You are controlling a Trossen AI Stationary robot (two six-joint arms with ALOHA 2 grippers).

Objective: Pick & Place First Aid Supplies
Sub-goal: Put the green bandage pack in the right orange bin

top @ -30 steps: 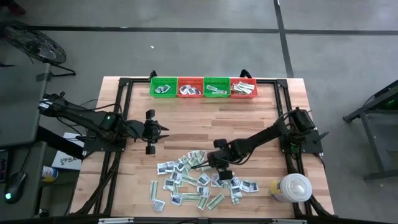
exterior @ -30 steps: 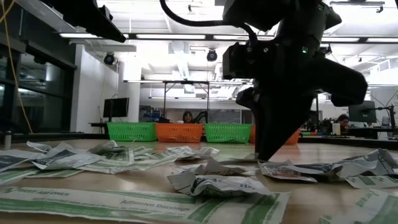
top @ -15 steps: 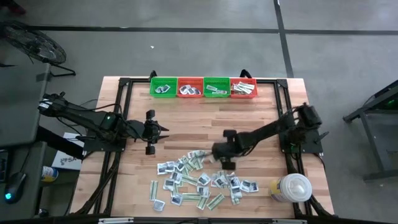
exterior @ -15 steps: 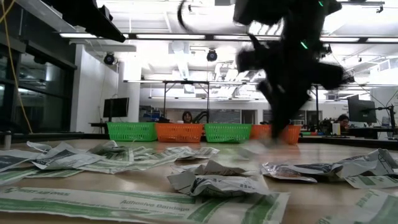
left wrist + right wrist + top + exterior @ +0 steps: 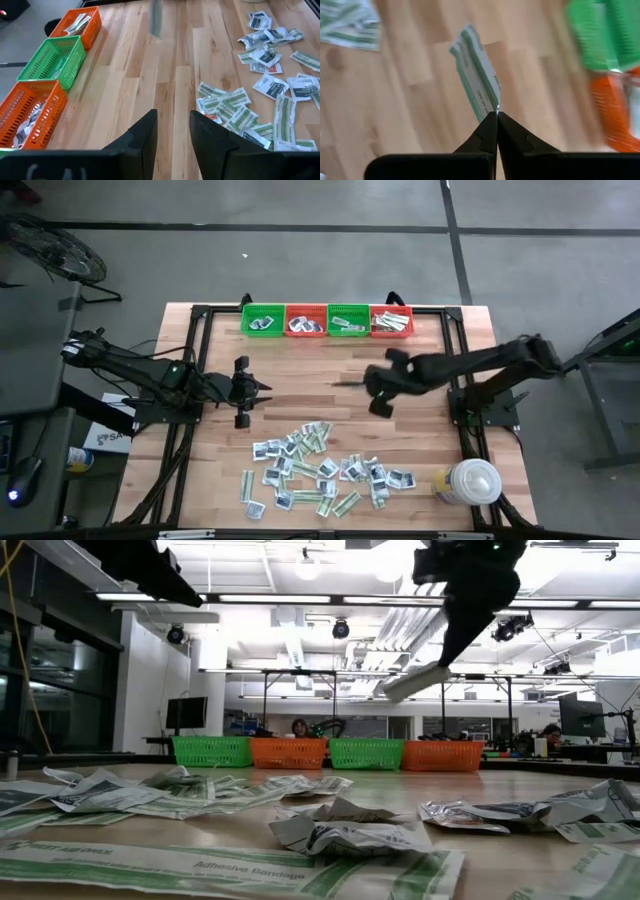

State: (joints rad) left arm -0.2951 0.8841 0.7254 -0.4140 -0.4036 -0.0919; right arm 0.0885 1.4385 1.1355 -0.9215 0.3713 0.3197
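Note:
The first aid supplies (image 5: pixel 320 470) lie as a loose pile of small white squares and pale-green strips on the near middle of the table, also seen in the low view (image 5: pixel 340 830). My right gripper (image 5: pixel 365 384) hovers above the table's middle, short of the baskets, shut on one pale-green strip (image 5: pixel 475 75). The strip also shows in the low view (image 5: pixel 415 682), high above the wood. My left gripper (image 5: pixel 264 389) waits left of centre, its fingers slightly apart (image 5: pixel 173 127) over bare wood. My right gripper pinches the green-and-white strip by one end (image 5: pixel 492 104) between its two fingertips. The strip runs on beyond the tips, along the line of the fingers. It is lifted clear of the table and slants down from the fingers (image 5: pixel 447 662) in the low view.
Four baskets stand in a row at the far edge: green (image 5: pixel 262 320), red (image 5: pixel 305 321), green (image 5: pixel 348 320), red (image 5: pixel 391 321), each holding some packets. A big white round lidded container (image 5: pixel 468 482) stands at the near right corner. Bare wood lies between pile and baskets.
My right gripper has risen from the pile with one strip in its shut fingers and swung toward the far edge and the right, stretching out level. The strip is now lifted clear, high over the table. The rest of the pile stays put.

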